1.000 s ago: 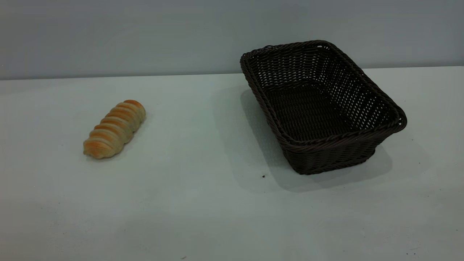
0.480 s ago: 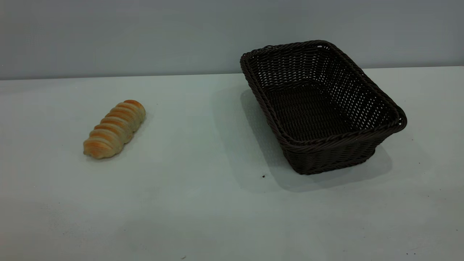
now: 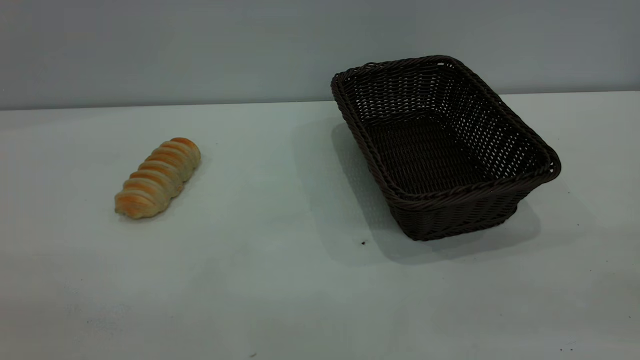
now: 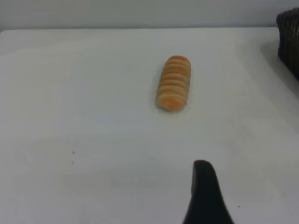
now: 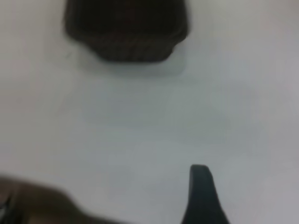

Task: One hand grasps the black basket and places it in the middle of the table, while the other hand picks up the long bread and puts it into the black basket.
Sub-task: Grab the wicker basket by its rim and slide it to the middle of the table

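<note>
Nearest to me, my left claw (image 4: 203,196) is moving high over the table (image 3: 275,280), well short of the bread (image 4: 174,84). Only one dark tip of it is showing, so I cannot tell whether it is spread or pressed together. It is gripping nothing. My right claw (image 5: 201,196) is also moving high over bare tabletop. Its state is just as hidden from me, and it is empty too. Neither arm is reaching into the outside view, so I am judging that both are still outside it because the task is only just starting.

Farther out, the bread (image 3: 157,177) is lying flat on the left side, its length slanting away from me, and nothing is crowding it. I am reading that as an easy pick for my left claw, closing across its narrow width.

Farthest on the right, the basket (image 3: 450,192) is standing upright near the table's far edge, turned at an angle and well apart from the bread. It is holding nothing. It is sitting off-centre, so I expect my right claw to be bringing it to the middle before any bread goes in.
</note>
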`<state>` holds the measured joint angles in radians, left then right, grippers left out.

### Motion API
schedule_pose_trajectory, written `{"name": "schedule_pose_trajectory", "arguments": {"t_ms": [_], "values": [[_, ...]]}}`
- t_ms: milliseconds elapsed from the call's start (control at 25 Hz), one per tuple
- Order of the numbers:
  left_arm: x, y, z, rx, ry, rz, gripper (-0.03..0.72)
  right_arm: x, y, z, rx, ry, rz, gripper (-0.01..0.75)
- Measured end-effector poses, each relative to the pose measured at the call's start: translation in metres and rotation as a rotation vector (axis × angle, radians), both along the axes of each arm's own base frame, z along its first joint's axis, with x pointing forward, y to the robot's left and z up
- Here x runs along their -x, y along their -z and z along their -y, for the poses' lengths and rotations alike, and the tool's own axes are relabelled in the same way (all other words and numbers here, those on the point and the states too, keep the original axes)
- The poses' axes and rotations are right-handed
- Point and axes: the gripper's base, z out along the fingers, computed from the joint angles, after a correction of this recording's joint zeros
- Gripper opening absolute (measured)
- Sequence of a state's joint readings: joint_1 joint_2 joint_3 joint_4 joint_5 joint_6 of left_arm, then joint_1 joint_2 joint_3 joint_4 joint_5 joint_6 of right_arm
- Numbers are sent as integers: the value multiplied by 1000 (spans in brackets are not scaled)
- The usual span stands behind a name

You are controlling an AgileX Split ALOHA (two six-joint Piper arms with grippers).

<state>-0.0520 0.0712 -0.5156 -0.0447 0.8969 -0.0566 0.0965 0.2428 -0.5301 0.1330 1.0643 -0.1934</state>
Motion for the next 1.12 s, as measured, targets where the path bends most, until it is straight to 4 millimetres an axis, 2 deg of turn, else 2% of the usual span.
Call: {"name": "schedule_pose_trajectory", "arguments": {"t_ms": [280, 400, 520, 800, 1120], "values": [[-51, -5, 2, 15, -16, -88, 522, -69, -12, -27, -104, -200, -229, 523], [-70, -5, 3, 13, -18, -120, 522, -99, -5, -34, -143, -222, -326, 523], [-85, -10, 4, 11, -19, -159, 522, -130, 11, -37, -153, -205, -433, 523], [-103, -23, 5, 10, -19, -182, 522, -180, 47, -43, -146, -171, -584, 523], [-105, -22, 5, 8, -19, -191, 522, -216, 85, -92, -81, -267, -622, 523]]}}
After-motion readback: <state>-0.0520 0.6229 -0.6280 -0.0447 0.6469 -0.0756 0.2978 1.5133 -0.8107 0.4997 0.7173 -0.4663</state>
